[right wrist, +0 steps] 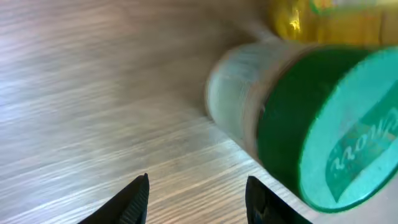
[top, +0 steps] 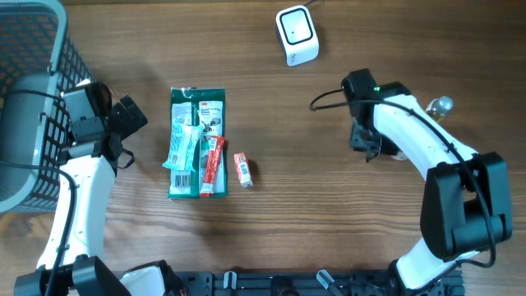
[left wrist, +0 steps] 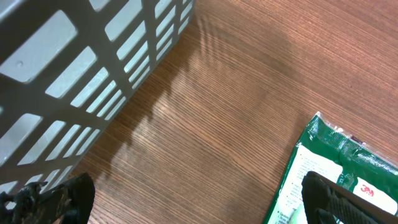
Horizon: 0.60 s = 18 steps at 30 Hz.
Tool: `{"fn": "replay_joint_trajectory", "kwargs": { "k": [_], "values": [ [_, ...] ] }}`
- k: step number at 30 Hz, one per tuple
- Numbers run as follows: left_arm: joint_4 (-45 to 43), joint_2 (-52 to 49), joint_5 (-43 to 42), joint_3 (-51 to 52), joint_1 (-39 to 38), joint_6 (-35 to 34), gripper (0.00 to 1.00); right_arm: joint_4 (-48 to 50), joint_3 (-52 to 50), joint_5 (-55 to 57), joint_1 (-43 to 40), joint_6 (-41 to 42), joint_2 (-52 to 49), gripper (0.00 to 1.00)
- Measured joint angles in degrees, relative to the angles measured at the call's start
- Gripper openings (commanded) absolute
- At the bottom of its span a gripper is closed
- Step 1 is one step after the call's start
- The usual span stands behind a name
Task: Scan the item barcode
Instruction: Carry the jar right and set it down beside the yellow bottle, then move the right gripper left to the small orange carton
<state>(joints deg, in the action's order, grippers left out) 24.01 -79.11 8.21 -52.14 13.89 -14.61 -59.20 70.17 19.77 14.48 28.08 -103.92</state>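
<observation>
Left jaws: wide, empty.
Right jaws: we see them parted, nothing between.
Green-lidded jar (right wrist: 336, 137): apparently upright, just ahead-right of the latter; we judge the right arm nearer.

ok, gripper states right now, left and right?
Left gripper: open, holding nothing.
Right gripper: open, empty; a blurred clear jar with green lid stands beside it, not between the fingers.

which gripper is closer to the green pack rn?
Left. The left gripper sits just off the green pack's left edge, by the basket. The right gripper is well off to the pack's right, past the small red box.
</observation>
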Motion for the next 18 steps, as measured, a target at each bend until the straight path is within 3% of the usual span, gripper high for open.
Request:
{"fn": "replay_joint_trajectory", "kwargs": {
  "k": [3, 8, 14, 18],
  "values": [
    [-0.04, 0.0, 0.0, 0.0, 0.0, 0.0, 1.0, -1.16, 8.31, -15.61, 1.14, -4.46, 0.02, 0.52],
    [-0.04, 0.0, 0.0, 0.0, 0.0, 0.0, 1.0, 5.31, 8.9, -29.53, 9.44, -5.88, 0.11, 0.56],
    [-0.04, 0.0, 0.0, 0.0, 0.0, 0.0, 1.0, 13.66, 8.92, -33.81, 22.47, -4.35, 0.11, 0.57],
    [-0.04, 0.0, 0.0, 0.0, 0.0, 0.0, 1.0, 15.69, 8.92, -27.89, 28.26, -0.9, 0.11, 0.51]
  ]
}}
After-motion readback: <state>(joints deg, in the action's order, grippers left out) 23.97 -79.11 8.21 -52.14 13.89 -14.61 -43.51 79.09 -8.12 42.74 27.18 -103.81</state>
